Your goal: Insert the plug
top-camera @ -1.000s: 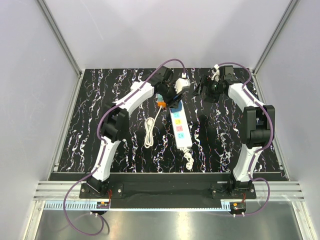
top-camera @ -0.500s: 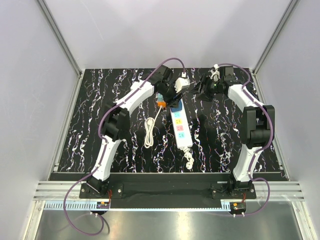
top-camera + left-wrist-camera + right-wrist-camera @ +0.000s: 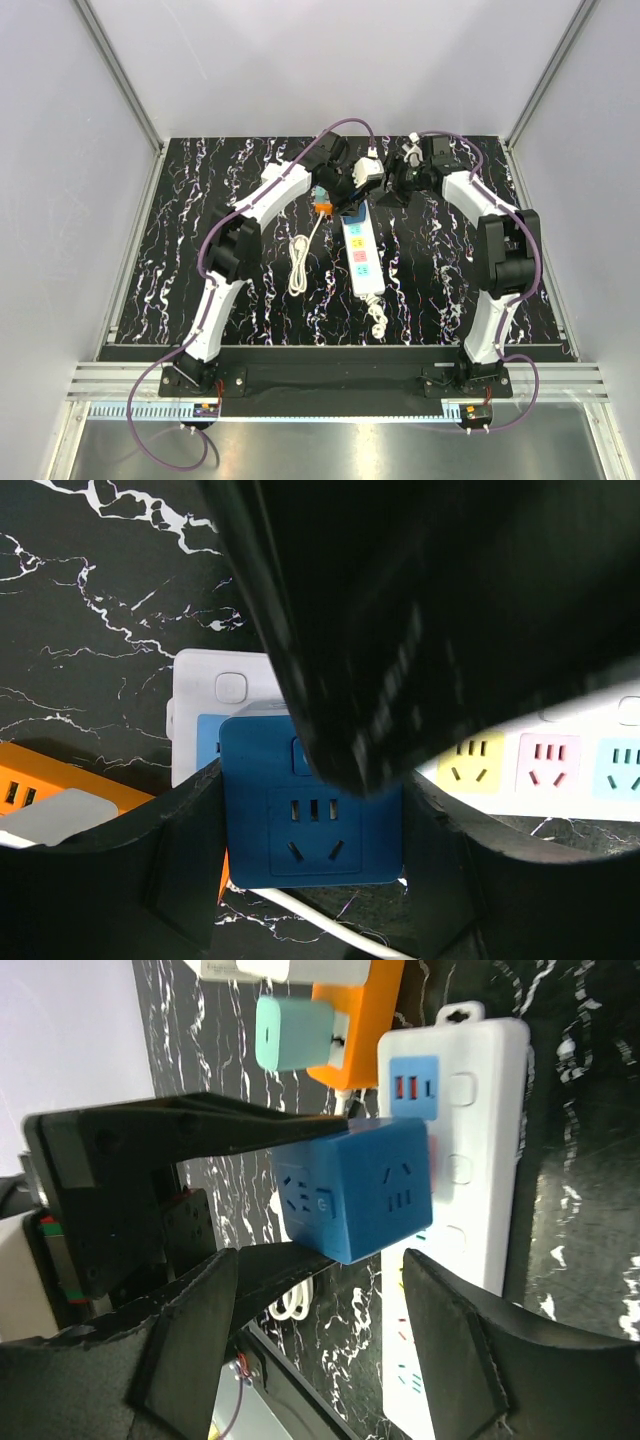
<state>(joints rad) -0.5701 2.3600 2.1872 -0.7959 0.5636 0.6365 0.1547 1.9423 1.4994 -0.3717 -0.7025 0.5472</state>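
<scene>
- While the left gripper (image 3: 312,825) pinches the blue plug (image 3: 360,1200) between its two black fingers, the cube sits over the far end of the white power strip (image 3: 470,1140), next to its blue USB panel
- Whether the prongs are seated I cannot tell
- Right gripper (image 3: 322,1262) hangs close by, jaws spread, not touching the plug
- Orange plug (image 3: 365,1020) lies just beside the strip's end

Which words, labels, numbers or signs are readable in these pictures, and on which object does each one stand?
No word, brand or number can be read in any view.
On the blue plug: a tiny white mark beside the sockets on one face, too small to read.
On the white power strip: a faint mark on a switch button, too blurred to read.
</scene>
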